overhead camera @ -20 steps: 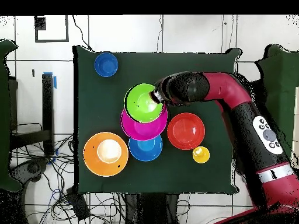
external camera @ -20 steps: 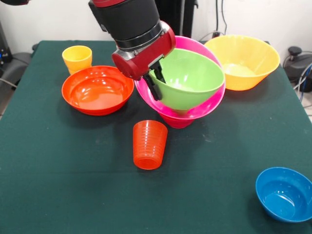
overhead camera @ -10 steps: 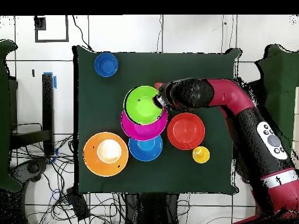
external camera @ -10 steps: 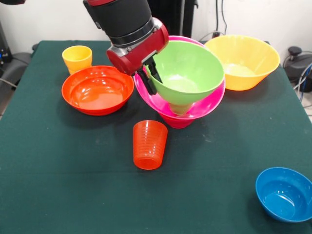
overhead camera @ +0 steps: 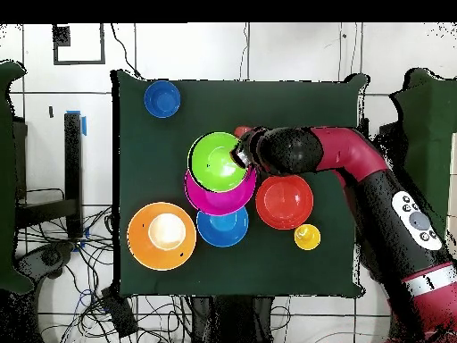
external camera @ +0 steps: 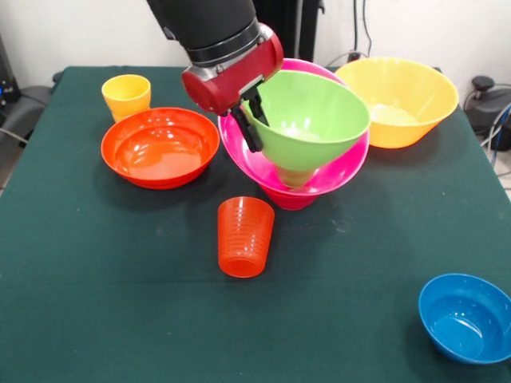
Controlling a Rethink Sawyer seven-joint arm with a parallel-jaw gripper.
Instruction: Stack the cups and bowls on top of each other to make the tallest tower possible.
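Observation:
My gripper (external camera: 251,120) is shut on the near-left rim of the lime green bowl (external camera: 311,116), one finger inside and one outside. The bowl hangs tilted, its base just above the inside of the large pink bowl (external camera: 319,179). From above, the gripper (overhead camera: 239,154) sits at the green bowl's (overhead camera: 214,161) right edge, over the pink bowl (overhead camera: 214,201). In front stands the ribbed orange-red cup (external camera: 245,237). A yellow cup (external camera: 126,96) stands at the far left, beside the shallow red-orange bowl (external camera: 160,146).
The large yellow-orange bowl (external camera: 397,100) stands at the far right with something pale inside. A small blue bowl (external camera: 465,317) sits at the near right corner. The medium blue bowl (overhead camera: 223,228) touches the pink bowl and shows only from above.
The green bowl was already held over the pink bowl and tilted. My gripper has then shifted slightly to the right with it.

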